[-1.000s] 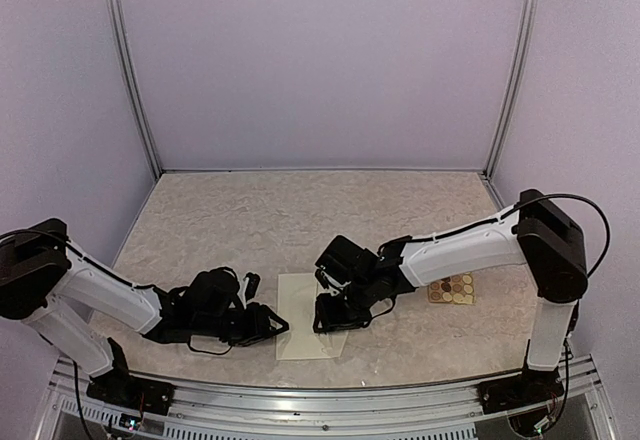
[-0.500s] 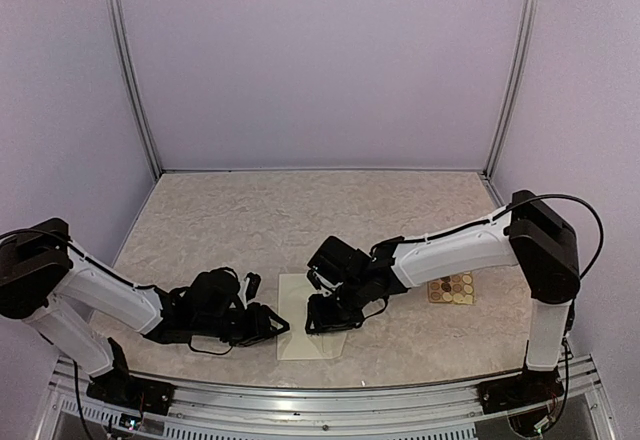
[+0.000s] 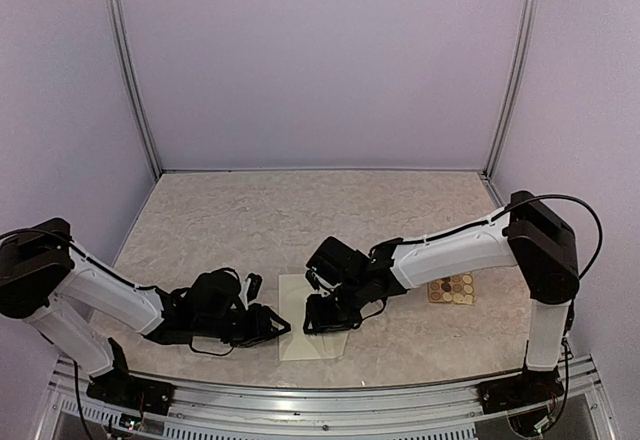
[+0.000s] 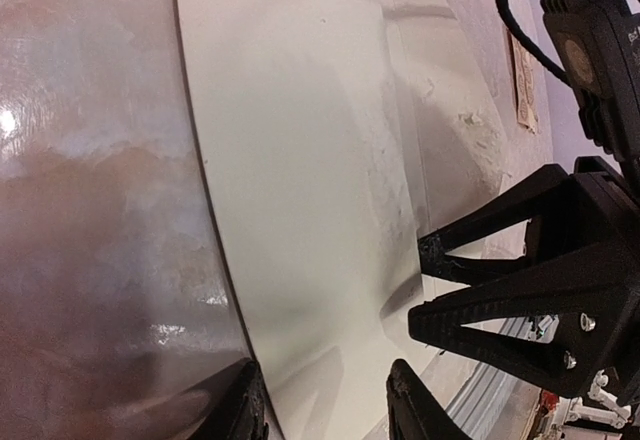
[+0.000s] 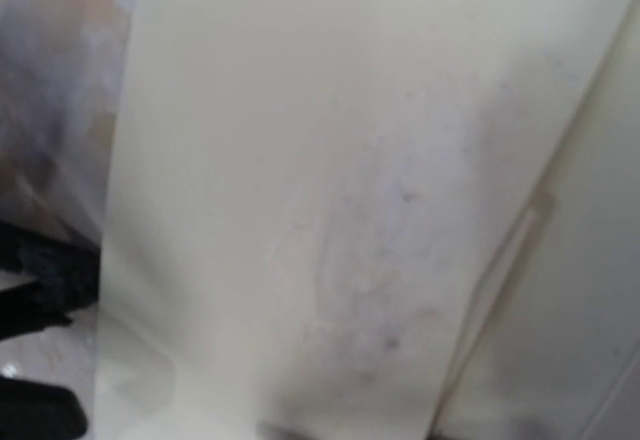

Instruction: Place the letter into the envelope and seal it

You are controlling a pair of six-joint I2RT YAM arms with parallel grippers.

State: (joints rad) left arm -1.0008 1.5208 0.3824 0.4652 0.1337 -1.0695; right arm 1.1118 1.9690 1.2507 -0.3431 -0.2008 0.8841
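Note:
The cream envelope [image 3: 300,338] lies flat near the table's front edge, between my two grippers. It fills the left wrist view [image 4: 300,160] and the right wrist view [image 5: 300,160], where it is blurred and very close. My left gripper [image 3: 276,325] is open and low, its fingertips [image 4: 243,400] straddling the envelope's left edge with nothing between them. My right gripper [image 3: 322,316] rests on the envelope's right part. In the left wrist view its two black fingers [image 4: 422,288] stand slightly apart at the envelope's edge. No separate letter sheet shows.
A small yellow-tan sheet of round brown stickers [image 3: 452,288] lies to the right of the envelope, beside the right arm. The metal front rail [image 3: 320,400] runs just below the envelope. Purple walls close in the back and sides.
My right gripper has slid a little to the left across the envelope, toward the left gripper. The left gripper has barely moved.

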